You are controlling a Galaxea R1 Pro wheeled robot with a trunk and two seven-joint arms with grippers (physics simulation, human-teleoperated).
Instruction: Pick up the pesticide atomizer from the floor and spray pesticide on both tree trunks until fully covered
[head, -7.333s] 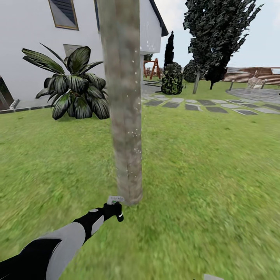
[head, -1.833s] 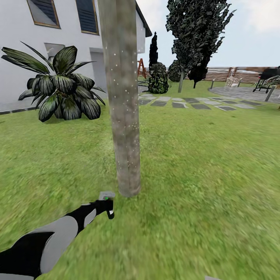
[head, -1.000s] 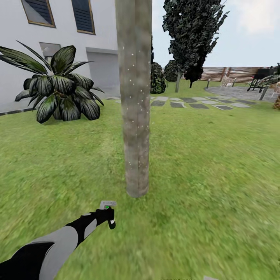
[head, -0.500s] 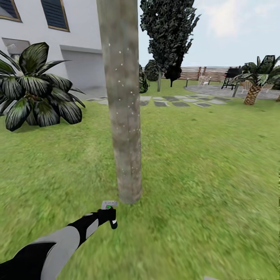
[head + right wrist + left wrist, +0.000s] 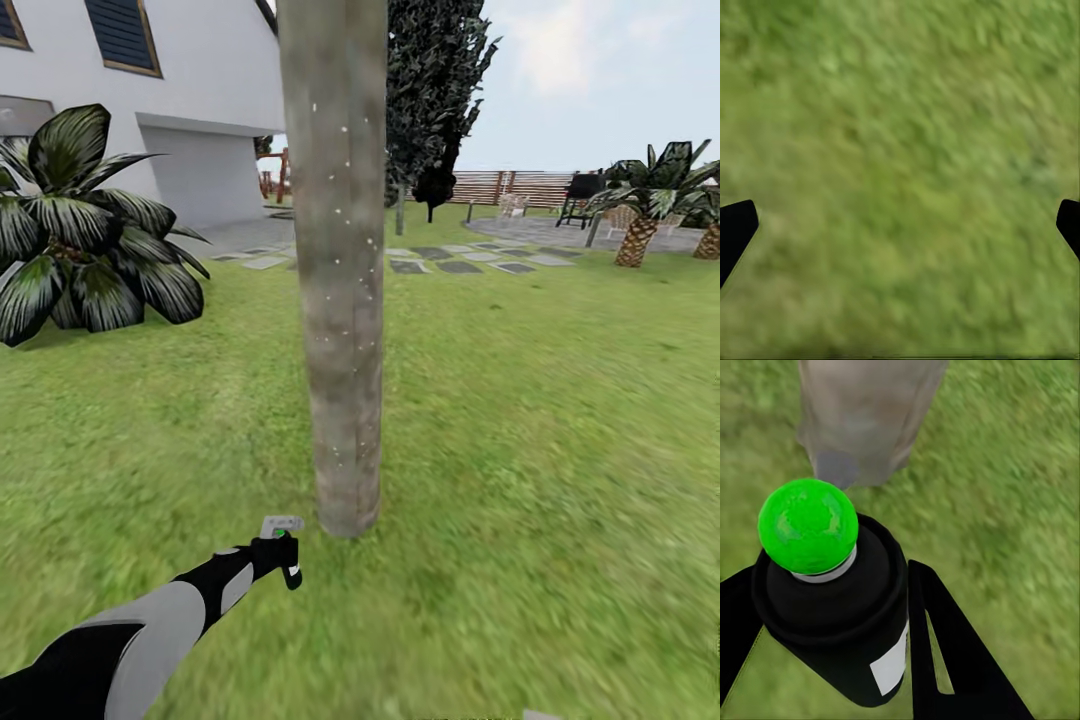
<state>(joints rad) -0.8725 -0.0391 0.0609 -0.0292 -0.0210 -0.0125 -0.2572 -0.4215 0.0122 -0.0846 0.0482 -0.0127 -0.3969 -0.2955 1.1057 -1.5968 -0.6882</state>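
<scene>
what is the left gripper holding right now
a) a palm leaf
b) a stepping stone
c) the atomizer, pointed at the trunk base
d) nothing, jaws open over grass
c: in the left wrist view the left gripper has its fingers on either side of the dark atomizer, and the trunk base sits just beyond it.

The left arm (image 5: 150, 630) is a chain of glossy black housings with a rounded light grey shell over the forearm and a smaller grey panel nearer the wrist. It narrows to a slim black wrist. The left pincer (image 5: 832, 660) has flat, matte black fingers (image 5: 952, 660), and one has a long narrow slot cut through it. The right pincer's (image 5: 900, 225) black fingertips (image 5: 735, 229) have blunt, angled ends.
</scene>
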